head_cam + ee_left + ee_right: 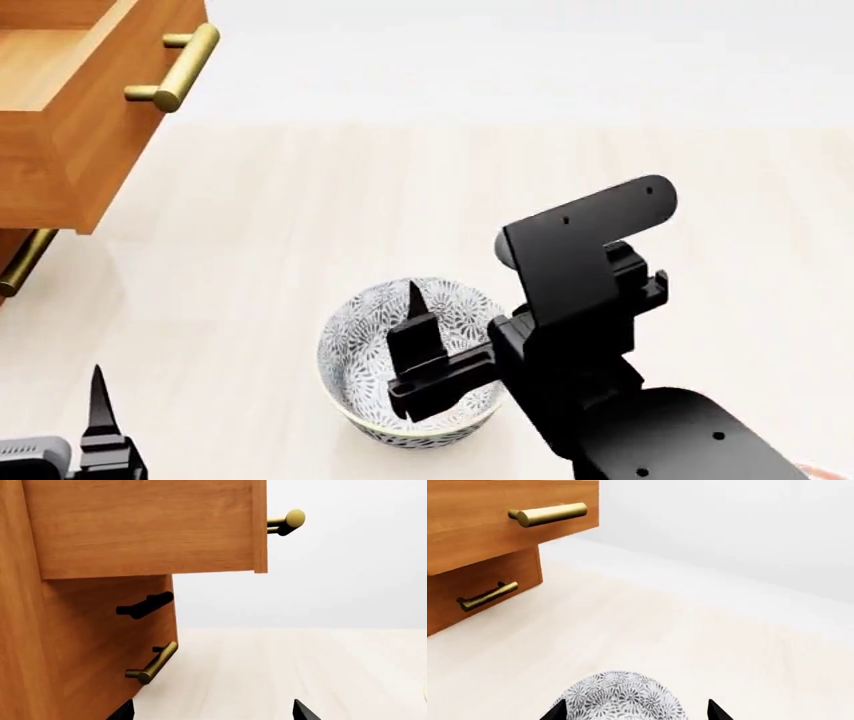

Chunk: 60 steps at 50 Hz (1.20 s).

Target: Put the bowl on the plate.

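The biggest thing before me is the wooden cabinet point(67, 120) at my far left, its upper drawer point(494, 525) pulled out with a brass handle point(180, 68) on its front, and a lower drawer point(480, 592) shut beneath it. Below and around it runs the pale worktop point(400, 200), bare in the stretch I can see. My right arm point(601, 340) reaches in from the lower right of the head view, its black wrist block bent forward and down so that its jaws point(420, 355) hang at the bowl point(400, 365). The bowl, white with a dense grey flower pattern, stands upright on the worktop near my body, well apart from the cabinet. One finger point(416, 330) of that hand points down into the bowl's hollow; the other I cannot find, so I read the jaws as set across the near rim, and whether they have closed on it I cannot tell. My right wrist view shows the bowl between two dark tips set apart. I judge the grasp is the step in hand. The plate's edge shows at the bottom right corner of the head view, so the next move calls for a firm pinch, a lift, and a carry to the plate. My left jaws point(210, 711) idle low by the cabinet, tips spread wide, holding nothing.
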### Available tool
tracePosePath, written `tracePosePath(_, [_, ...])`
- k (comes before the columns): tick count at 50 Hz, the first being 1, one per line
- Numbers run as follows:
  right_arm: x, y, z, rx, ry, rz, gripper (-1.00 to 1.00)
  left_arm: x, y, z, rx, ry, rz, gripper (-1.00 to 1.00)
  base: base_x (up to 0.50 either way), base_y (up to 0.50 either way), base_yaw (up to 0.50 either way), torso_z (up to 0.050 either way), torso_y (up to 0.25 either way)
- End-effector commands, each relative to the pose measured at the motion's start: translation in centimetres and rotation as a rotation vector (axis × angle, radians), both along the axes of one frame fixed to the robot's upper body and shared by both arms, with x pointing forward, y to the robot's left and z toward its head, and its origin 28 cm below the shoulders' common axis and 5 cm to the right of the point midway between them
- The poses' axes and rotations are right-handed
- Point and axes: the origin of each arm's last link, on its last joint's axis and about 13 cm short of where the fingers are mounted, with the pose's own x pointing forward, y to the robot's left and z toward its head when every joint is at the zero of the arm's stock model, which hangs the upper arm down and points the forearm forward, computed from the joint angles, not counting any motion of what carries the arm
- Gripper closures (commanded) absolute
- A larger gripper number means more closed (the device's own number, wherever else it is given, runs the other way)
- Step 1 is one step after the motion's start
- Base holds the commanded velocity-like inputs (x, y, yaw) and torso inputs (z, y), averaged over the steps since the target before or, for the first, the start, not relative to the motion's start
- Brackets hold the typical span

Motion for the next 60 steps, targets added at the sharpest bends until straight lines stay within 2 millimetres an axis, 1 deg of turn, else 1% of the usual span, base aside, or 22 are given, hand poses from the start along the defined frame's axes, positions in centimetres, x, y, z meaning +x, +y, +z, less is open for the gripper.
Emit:
tracePosePath(1, [0.9,1.2,3.6,-0.077,0.076,0.165,-1.0,0.1,0.1,0.3,0.004,0.0,0.001,-1.0,0.0,0.0,0.0,0.0,0.0])
tracePosePath(3, [1.0,1.4,4.6,-0.044,0.097,0.192,-1.0,0.2,0.1,0.3,0.005,0.001,0.001,-1.0,0.0,0.0,0.0,0.0,0.0])
tracePosePath(10, [1.3,1.8,5.1,-0.066,0.164,0.255,-1.0,0.0,0.1,0.6,0.008,0.003,0.002,-1.0,0.0,0.0,0.0,0.0,0.0])
tracePosePath(13, [1.4,1.9,5.7,-0.05,0.202,0.283,-1.0,0.0,0.1,0.7,0.009,0.002,0.001,-1.0,0.0,0.0,0.0,0.0,0.0])
tracePosePath(15, [1.6,2.0,6.1,-0.066,0.21,0.296,-1.0,0.0,0.0,0.6,0.007,0.002,0.0,-1.0,0.0,0.0,0.0,0.0,0.0])
tracePosePath(17, [2.1,2.0,6.6,-0.121,0.215,0.291,-1.0,0.0,0.0,0.8,0.009,0.002,0.0,-1.0,0.0,0.0,0.0,0.0,0.0])
tracePosePath(21, [2.5,2.1,6.8,-0.151,0.238,0.304,-1.0,0.0,0.0,0.9,0.008,-0.001,0.001,-1.0,0.0,0.0,0.0,0.0,0.0])
tracePosePath(30, [3.5,2.3,6.9,-0.235,0.293,0.304,-1.0,-0.1,0.0,0.8,0.005,-0.002,0.001,-1.0,0.0,0.0,0.0,0.0,0.0])
tracePosePath(33, [4.5,2.5,6.8,-0.243,0.342,0.298,-1.0,-0.1,0.0,0.8,0.007,-0.004,0.001,-1.0,0.0,0.0,0.0,0.0,0.0])
tracePosePath(38, [5.3,2.6,6.9,-0.254,0.354,0.284,-1.0,-0.2,0.1,0.8,0.008,-0.004,0.004,-1.0,0.0,0.0,0.0,0.0,0.0])
tracePosePath(49, [6.7,4.0,6.6,-0.348,0.401,0.293,-1.0,-0.3,0.1,0.7,0.007,-0.005,0.006,-1.0,0.0,0.0,0.0,0.0,0.0])
tracePosePath(52, [7.0,4.2,6.7,-0.37,0.404,0.299,-1.0,-0.3,0.0,0.6,0.006,-0.005,0.005,-1.0,0.0,0.0,0.0,0.0,0.0])
tracePosePath(57, [7.8,4.8,7.6,-0.412,0.422,0.3,-1.0,-0.3,0.1,0.7,0.006,-0.005,0.004,-1.0,0.0,0.0,0.0,0.0,0.0])
tracePosePath(60, [8.0,5.1,7.4,-0.435,0.431,0.305,-1.0,-0.3,0.1,0.6,0.006,-0.004,0.006,-1.0,0.0,0.0,0.0,0.0,0.0])
